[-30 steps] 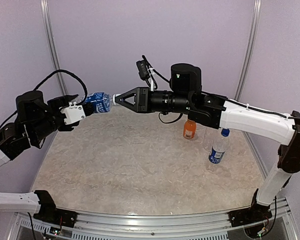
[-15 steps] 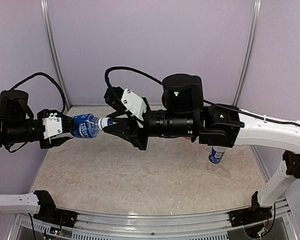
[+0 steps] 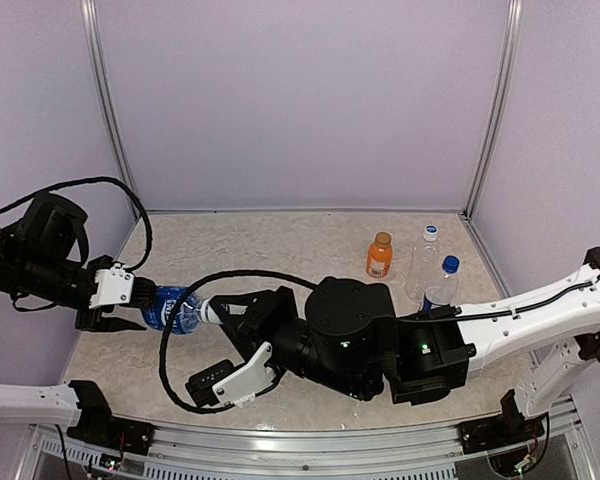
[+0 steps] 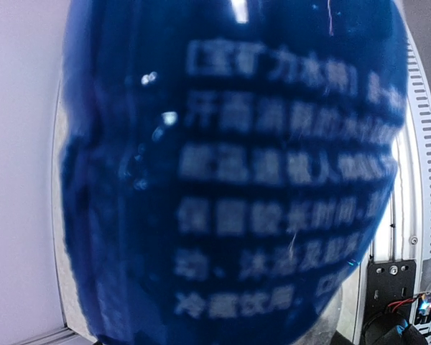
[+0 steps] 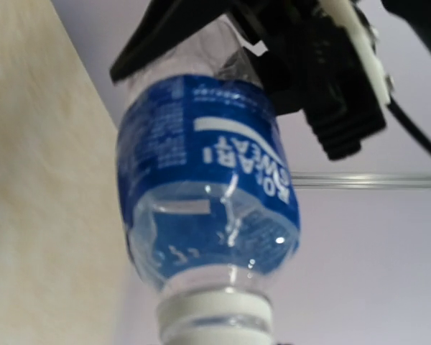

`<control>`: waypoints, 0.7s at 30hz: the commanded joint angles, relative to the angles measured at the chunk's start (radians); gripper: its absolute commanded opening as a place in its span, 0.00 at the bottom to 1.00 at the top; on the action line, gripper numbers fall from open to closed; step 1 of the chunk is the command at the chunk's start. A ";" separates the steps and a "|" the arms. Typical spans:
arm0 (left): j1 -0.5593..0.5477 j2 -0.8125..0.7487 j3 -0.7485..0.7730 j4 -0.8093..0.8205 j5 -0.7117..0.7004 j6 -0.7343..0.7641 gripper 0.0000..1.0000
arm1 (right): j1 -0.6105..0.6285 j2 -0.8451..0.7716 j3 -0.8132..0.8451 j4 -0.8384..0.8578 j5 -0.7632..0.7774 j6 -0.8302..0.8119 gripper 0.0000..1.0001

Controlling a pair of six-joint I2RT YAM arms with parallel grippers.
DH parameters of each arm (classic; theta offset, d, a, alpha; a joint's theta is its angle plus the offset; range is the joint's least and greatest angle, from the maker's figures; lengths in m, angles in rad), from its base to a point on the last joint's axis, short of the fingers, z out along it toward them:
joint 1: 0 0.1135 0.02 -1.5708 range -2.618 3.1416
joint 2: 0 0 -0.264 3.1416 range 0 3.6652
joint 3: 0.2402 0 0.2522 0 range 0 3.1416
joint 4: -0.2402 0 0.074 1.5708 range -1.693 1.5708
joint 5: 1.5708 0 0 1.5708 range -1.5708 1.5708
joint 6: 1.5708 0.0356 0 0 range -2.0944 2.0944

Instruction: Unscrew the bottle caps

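Blue-labelled bottle point(image 3: 175, 308) clamped in left tool point(image 3: 138, 308), its white cap point(image 5: 215, 315) still on, pinched by near-closed right tool point(image 3: 218, 312); three capped bottles point(image 3: 427, 262) beyond await.

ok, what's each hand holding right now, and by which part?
Both hold one blue-labelled bottle, lying horizontal: the left hand grips its base end, and the right hand is shut on its white cap.
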 commanded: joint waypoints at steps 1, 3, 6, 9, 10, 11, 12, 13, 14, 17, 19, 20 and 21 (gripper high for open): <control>0.000 -0.019 -0.004 -0.020 0.038 -0.027 0.31 | 0.007 0.008 -0.007 0.079 0.129 -0.236 0.00; 0.001 -0.025 -0.010 -0.012 0.032 -0.026 0.31 | 0.007 0.009 -0.006 0.080 0.107 -0.204 0.00; 0.000 -0.031 -0.014 0.016 0.012 -0.028 0.31 | 0.007 0.016 -0.002 0.079 0.084 -0.146 0.00; 0.000 -0.035 -0.011 0.030 0.006 -0.028 0.31 | 0.007 0.017 0.003 0.078 0.082 -0.095 0.18; 0.000 -0.036 -0.010 0.031 0.005 -0.030 0.31 | 0.007 0.015 0.003 0.074 0.077 -0.083 0.18; 0.000 -0.036 -0.007 0.033 0.005 -0.030 0.31 | 0.007 0.012 0.003 0.068 0.070 -0.073 0.15; 0.000 -0.036 -0.007 0.034 0.005 -0.029 0.31 | 0.008 0.008 0.002 0.066 0.061 -0.068 0.13; 0.000 -0.036 -0.007 0.036 0.002 -0.028 0.31 | 0.007 0.006 0.000 0.073 0.056 -0.064 0.15; 0.001 -0.036 -0.008 0.038 0.000 -0.028 0.31 | 0.007 0.005 -0.001 0.076 0.055 -0.058 0.25; 0.000 -0.036 -0.010 0.044 -0.001 -0.028 0.31 | 0.007 0.007 0.006 0.070 0.053 -0.041 0.50; 0.000 -0.038 -0.008 0.045 -0.002 -0.028 0.31 | 0.007 0.006 0.007 0.071 0.052 -0.034 0.59; 0.000 -0.038 -0.009 0.048 -0.003 -0.028 0.31 | 0.007 0.004 0.007 0.073 0.053 -0.029 0.64; 0.000 -0.038 -0.008 0.049 -0.005 -0.028 0.31 | 0.007 0.001 0.004 0.075 0.055 -0.025 0.68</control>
